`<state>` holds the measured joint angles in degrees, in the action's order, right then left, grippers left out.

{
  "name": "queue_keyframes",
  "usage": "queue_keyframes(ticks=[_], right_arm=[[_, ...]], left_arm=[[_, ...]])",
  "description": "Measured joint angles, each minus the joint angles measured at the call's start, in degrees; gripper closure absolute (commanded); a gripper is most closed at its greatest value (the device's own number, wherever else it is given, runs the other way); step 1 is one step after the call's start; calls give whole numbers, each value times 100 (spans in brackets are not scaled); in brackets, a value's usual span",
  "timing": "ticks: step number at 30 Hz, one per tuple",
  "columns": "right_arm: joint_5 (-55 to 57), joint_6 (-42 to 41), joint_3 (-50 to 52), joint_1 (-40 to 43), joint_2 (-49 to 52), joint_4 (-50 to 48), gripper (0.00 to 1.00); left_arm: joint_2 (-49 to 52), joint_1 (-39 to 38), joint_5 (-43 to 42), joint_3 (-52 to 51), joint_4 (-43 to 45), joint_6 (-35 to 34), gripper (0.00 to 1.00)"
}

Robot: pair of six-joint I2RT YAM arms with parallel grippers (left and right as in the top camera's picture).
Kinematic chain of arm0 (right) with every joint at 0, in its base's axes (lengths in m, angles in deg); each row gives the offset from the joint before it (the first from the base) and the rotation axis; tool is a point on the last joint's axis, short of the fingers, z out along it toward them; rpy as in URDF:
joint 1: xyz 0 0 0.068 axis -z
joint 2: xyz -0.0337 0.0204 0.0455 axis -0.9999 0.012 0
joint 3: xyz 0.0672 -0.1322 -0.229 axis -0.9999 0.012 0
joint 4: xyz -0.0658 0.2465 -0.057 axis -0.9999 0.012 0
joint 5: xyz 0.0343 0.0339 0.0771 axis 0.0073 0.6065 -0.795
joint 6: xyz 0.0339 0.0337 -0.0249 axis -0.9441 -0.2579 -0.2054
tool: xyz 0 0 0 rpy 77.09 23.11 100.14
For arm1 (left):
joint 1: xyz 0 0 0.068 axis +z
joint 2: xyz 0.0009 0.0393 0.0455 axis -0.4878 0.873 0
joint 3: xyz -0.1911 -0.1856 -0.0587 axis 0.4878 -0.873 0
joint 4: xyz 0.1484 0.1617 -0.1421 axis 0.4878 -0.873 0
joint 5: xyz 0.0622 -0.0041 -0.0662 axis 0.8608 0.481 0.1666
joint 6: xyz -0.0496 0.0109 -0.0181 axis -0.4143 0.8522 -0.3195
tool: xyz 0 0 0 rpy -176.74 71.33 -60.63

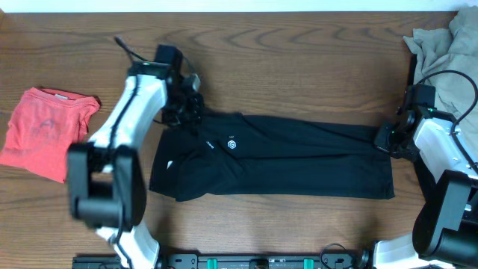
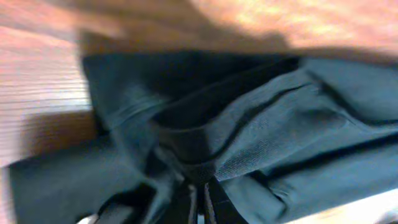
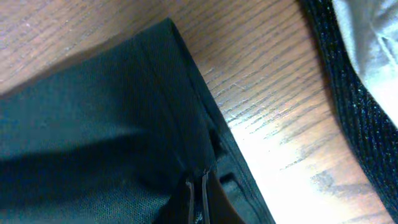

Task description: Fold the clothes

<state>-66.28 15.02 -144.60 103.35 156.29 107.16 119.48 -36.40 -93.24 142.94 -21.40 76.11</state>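
Overhead, the worktop carries the black shirt at centre. It lies as a long flat band, its long axis running left to right, collar end toward the left and hem toward the right. The cloth is dark and smooth, with a small white logo left of centre. A beige garment lies crumpled in the upper right corner, and a coral-red tee lies at the left edge. The left jaws are pressed together on the shirt's bunched upper left corner. The right jaws pinch its right end.
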Motion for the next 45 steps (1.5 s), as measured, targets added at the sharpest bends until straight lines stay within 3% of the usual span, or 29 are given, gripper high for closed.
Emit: queue_keyframes(ticks=[8, 15, 30, 36, 39, 42, 45], right_arm=[[-122, 11, -205, 0, -22, 304, 99], [-28, 85, -267, 0, -208, 857, 99], [671, 46, -271, 4, -214, 1440, 99], [866, -72, -271, 4, -214, 1416, 89], [914, -122, -271, 4, -214, 1421, 82], [957, -166, -271, 15, -214, 1434, 69], [981, -170, -271, 15, -214, 1482, 64]], left_arm=[[-1248, 74, -188, 4, -726, 2, 94], [-1399, 79, 146, 4, -1554, 0, 94], [-1803, 79, 306, -162, -2299, 0, 94], [-1803, 79, 308, -573, -2321, 0, 93], [-1803, 79, 308, -737, -2214, 22, 83], [-1803, 79, 315, -776, -1932, 35, 59], [-1803, 79, 328, -778, -1655, -4, 55]])
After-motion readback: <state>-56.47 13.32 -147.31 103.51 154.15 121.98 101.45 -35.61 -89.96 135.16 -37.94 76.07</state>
